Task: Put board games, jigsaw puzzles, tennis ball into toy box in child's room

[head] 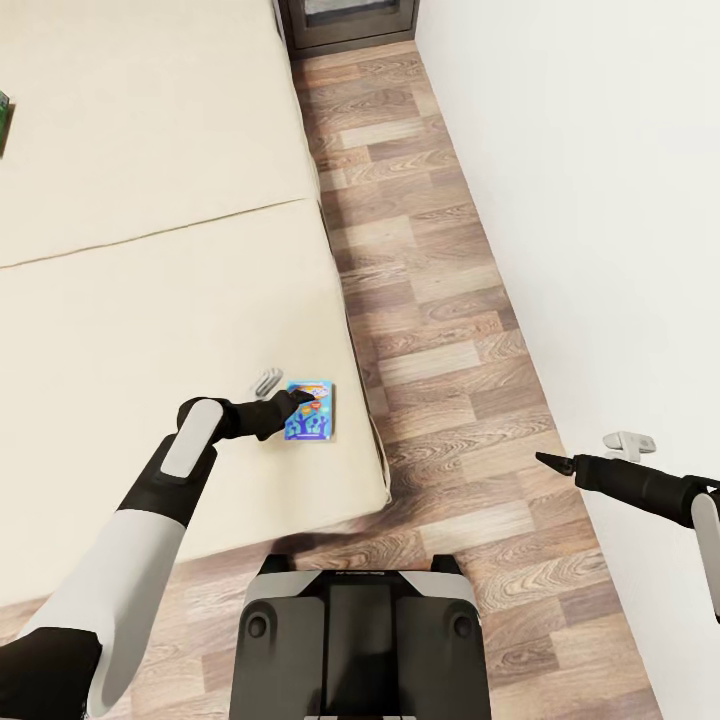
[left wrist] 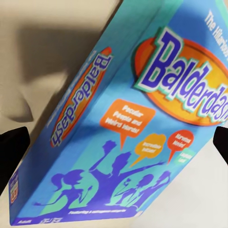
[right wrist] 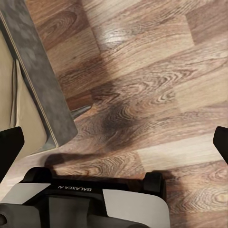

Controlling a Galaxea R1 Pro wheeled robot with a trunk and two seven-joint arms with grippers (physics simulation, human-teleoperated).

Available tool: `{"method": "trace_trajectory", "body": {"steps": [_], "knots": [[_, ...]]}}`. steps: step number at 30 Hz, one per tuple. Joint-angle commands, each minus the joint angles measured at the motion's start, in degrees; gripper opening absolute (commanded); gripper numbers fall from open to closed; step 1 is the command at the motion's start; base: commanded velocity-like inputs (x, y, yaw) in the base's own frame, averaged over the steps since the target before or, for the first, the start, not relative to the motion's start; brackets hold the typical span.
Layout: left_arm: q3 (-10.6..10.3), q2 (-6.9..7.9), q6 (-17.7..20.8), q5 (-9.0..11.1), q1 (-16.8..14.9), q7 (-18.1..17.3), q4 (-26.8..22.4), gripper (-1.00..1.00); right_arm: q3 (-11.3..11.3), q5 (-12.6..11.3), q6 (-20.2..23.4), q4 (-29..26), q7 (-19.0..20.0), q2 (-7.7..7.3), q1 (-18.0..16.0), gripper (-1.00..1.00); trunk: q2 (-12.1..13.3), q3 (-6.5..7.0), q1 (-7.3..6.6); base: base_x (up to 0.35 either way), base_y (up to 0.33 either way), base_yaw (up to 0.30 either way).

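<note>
The left end effector, fingers spread apart, reached over the blue board game on the bed, seemingly to grasp it; the right end effector hung idle, its state unclear.

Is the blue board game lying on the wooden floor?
No, the blue board game lies on the beige bed near its corner, with the left gripper at it.

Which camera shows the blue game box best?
The left wrist view shows the blue game box best: it is close up, and you can read "Balderdash" on its lid and side. The head view shows it small, lying near the edge of the bed, with the left gripper at it. The right wrist view looks down at the wood floor.
</note>
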Motion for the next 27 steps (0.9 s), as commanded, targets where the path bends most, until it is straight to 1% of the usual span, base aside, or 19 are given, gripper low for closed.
{"method": "trace_trajectory", "body": {"steps": [1, 8, 12, 18, 27], "knots": [[-0.17, 0.0, -0.5, 1.76, 0.01, 0.21, 0.49, 1.0, -0.05, -0.42, 0.45, -0.06, -0.12, -0.01, -0.02, 1.0, -0.04, -0.04, 0.16, 0.0, 0.0, -0.008], [-0.16, 0.0, -0.5, 1.76, 0.01, 0.14, 0.07, 1.0, -0.03, -0.42, 0.45, -0.18, -0.12, -0.01, 0.06, 1.0, -0.04, -0.04, 0.16, 0.0, 0.0, -0.024], [-0.13, 0.01, -0.47, 1.76, 0.19, 0.06, -1.14, 1.0, -0.02, -0.42, 0.45, -0.23, -0.12, -0.01, 0.09, 1.0, -0.04, -0.04, 0.16, 0.0, 0.0, -0.014], [-0.01, 0.18, -0.4, 1.81, 1.2, 0.0, -3.53, 1.0, -0.02, -0.42, 0.45, -0.26, -0.11, 0.01, 0.11, 1.0, -0.04, -0.04, 0.16, 0.0, 0.0, -0.006], [0.17, 0.52, -0.4, 1.84, 2.06, -0.02, -4.46, 1.0, -0.02, -0.42, 0.45, -0.27, -0.11, 0.01, 0.11, 1.0, -0.04, -0.04, 0.16, 0.0, 0.0, -0.002]]}}
